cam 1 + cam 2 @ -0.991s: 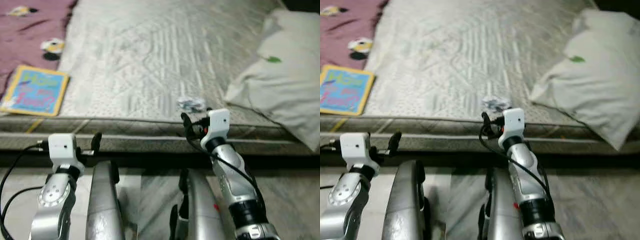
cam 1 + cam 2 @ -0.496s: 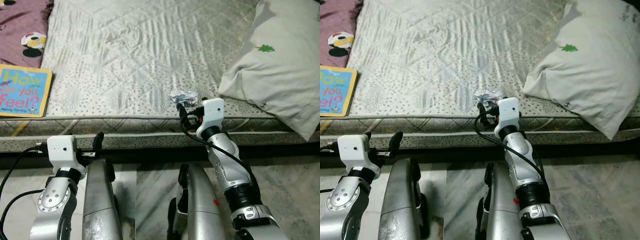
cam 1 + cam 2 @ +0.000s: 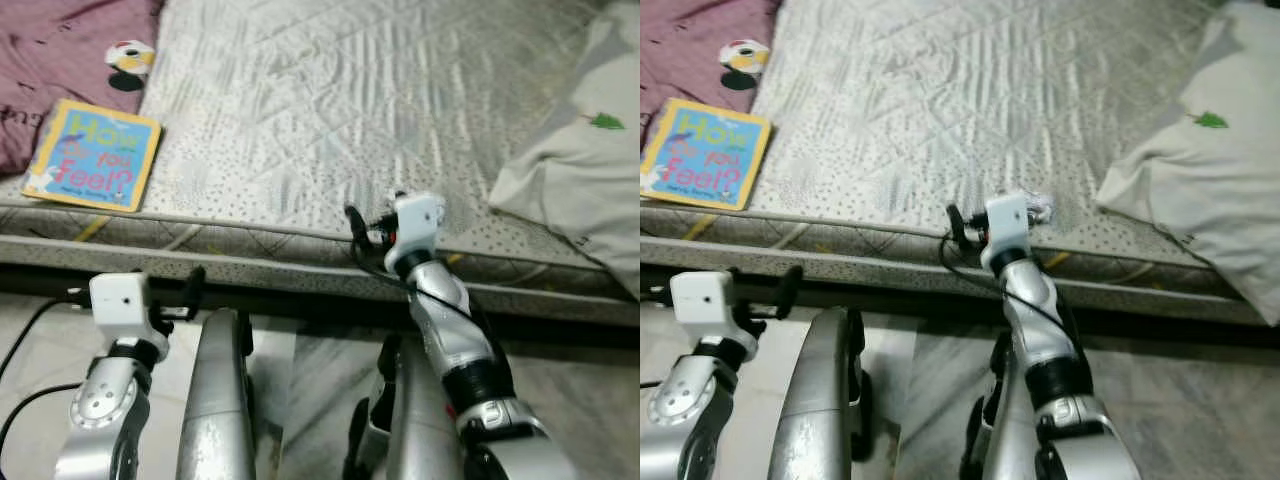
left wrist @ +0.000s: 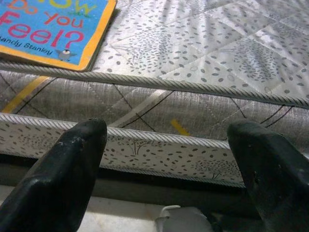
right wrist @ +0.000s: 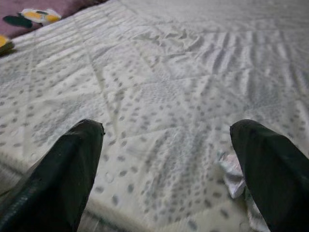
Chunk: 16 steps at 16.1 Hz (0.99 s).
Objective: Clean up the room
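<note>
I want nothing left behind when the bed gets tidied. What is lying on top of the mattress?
On the mattress lie a picture book near its front edge, a white pillow, a purple blanket and a crumpled wrapper by the right hand. Anything under them is hidden.

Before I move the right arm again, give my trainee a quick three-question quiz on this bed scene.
1. True or false: the right claw is shut on the crumpled wrapper.
2. The book lies on the mattress toward which side of the robot? A) left B) right C) under the pillow
3. Fill in: the left claw is open and faces the mattress's ____ edge, touching nothing.

Key: 1. False: its fingers stand apart, and the wrapper lies on the mattress beside one of them. 2. A. 3. Front.
</note>
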Available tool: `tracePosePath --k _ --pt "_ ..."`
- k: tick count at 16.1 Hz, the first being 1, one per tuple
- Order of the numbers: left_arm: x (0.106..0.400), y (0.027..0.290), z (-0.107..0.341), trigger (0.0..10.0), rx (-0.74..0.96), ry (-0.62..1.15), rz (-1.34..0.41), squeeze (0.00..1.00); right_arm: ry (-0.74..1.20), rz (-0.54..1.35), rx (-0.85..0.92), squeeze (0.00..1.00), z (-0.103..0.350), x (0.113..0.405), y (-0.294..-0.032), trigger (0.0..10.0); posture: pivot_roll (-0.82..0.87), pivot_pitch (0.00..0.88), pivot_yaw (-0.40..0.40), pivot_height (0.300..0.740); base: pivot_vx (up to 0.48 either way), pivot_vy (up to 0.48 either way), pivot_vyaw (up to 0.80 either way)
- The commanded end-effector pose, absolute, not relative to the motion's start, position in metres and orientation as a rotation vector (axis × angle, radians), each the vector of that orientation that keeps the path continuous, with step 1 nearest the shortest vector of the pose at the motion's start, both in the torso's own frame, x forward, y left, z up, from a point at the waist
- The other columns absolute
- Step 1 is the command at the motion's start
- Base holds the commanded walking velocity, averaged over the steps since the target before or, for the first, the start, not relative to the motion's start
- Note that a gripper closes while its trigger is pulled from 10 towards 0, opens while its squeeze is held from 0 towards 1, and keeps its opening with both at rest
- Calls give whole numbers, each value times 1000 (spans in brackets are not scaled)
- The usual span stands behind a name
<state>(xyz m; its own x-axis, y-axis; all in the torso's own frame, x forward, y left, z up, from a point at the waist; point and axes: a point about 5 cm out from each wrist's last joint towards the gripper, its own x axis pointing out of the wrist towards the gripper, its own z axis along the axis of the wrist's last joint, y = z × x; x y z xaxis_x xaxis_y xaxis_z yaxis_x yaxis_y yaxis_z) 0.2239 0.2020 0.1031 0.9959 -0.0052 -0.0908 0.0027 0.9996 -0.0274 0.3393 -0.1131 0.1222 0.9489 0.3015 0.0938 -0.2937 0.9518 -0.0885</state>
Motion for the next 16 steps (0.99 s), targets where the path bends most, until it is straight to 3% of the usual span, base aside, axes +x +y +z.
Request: tracePosePath --k 1,10,16 --pt "223 200 101 10000 -23 106 -12 0 -63 279 -75 0 109 336 -120 10000 165 252 -78 529 255 0 0" --pt "224 200 100 10000 -8 121 -8 0 -95 235 -153 0 122 358 -124 10000 188 243 -75 529 27 0 0" --pt "207 201 104 10000 16 138 -3 0 -22 189 -188 0 122 373 -125 10000 241 313 -74 529 0 0 0"
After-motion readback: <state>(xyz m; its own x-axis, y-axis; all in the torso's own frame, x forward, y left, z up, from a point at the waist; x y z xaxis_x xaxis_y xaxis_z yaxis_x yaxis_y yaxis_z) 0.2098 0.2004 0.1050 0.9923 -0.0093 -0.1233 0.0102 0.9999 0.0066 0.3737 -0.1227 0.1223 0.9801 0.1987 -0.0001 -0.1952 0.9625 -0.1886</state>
